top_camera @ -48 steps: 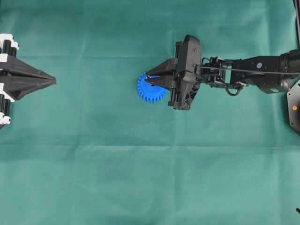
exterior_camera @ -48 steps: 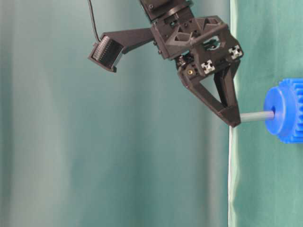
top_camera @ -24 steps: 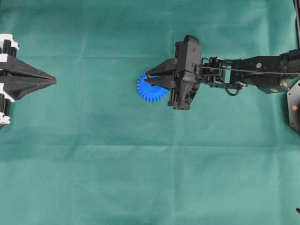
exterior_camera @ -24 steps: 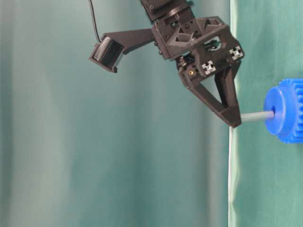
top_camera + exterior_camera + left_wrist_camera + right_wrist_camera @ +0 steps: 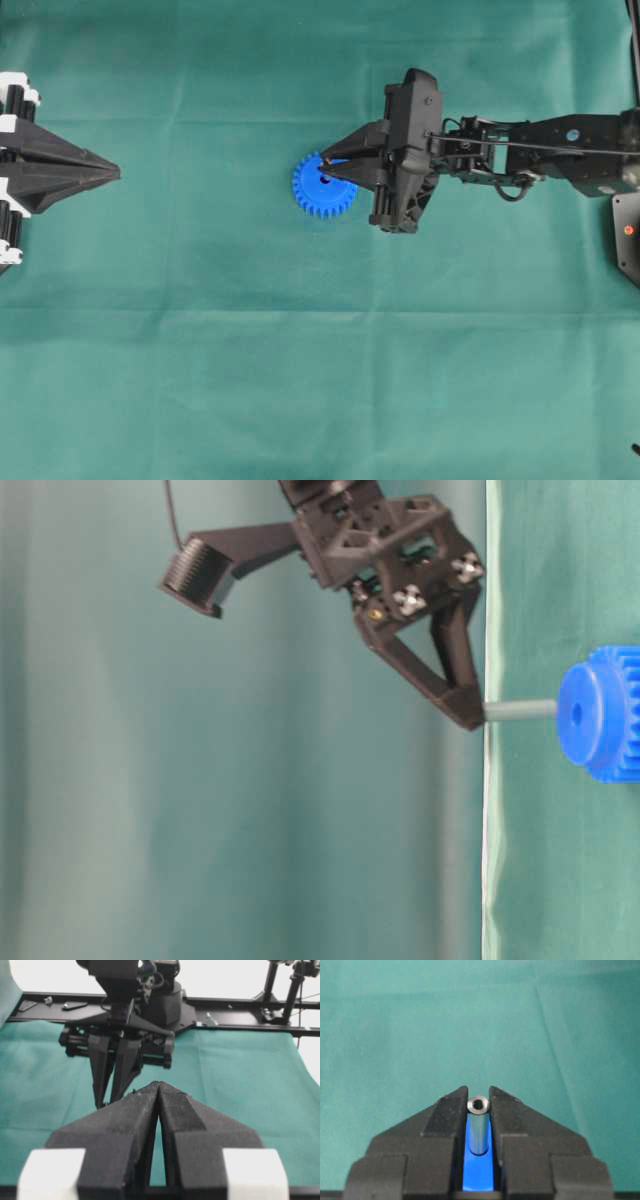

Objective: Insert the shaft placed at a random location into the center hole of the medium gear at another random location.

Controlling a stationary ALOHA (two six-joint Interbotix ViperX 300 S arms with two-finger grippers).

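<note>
The medium gear [image 5: 322, 188], bright blue, lies flat on the green cloth; in the table-level view it is the blue gear [image 5: 603, 714] at the right edge. My right gripper [image 5: 323, 165] hangs over it, shut on the shaft [image 5: 520, 710], a short grey pin [image 5: 478, 1130] clamped between the fingertips and pointing at the hub. The pin's free end stands just off the hub face, and the center hole [image 5: 577, 713] shows as a dark dot close beside it. My left gripper [image 5: 115, 174] rests far to the left, shut [image 5: 158, 1085] and holding nothing.
Green cloth [image 5: 300, 380] covers the whole table. A black mount [image 5: 628, 228] sits at the right edge. A black frame rail [image 5: 235, 1002] runs behind the right arm's base.
The right gripper drew back a little with the shaft: the pin's end, which met the hub at the hole, now stands off it and the hole shows. The left arm is still.
</note>
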